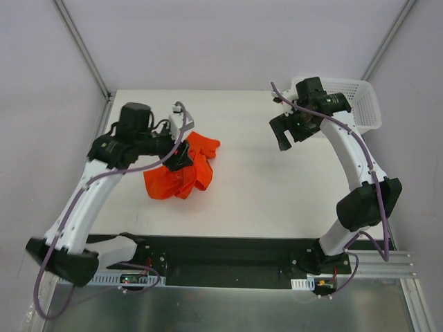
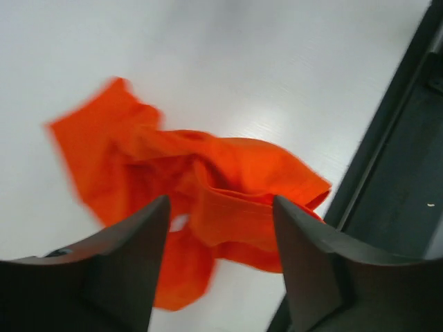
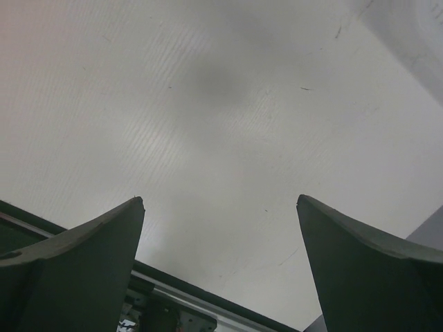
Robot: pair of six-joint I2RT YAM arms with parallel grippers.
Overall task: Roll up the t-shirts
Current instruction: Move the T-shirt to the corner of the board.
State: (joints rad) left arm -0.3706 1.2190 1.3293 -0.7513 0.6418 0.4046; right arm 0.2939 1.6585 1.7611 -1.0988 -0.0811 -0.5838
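Top external view: the plain orange-red short-sleeved t-shirt (image 1: pixel 181 178) lies crumpled in a heap on the left half of the white table (image 1: pixel 277 187), nearer the middle than the left edge. The left gripper (image 1: pixel 180 158) hangs right over the heap's far side. In the left wrist view its fingers are spread, with a folded hem showing between them – nothing looks pinched, though that picture is blurred. It seems placed there to take an edge, since the cloth must be laid flat before any rolling can begin.

The right gripper (image 1: pixel 286 135) is held up above the far right of the table, just beside the white mesh basket (image 1: pixel 363 104). Its jaws stand wide apart over bare tabletop – probably parked clear of the work.

There is open table to the right of the heap for spreading. The black rail (image 1: pixel 228 252) along the near edge lies close to the shirt's near side, so drawing the cloth toward the far right looks safer.
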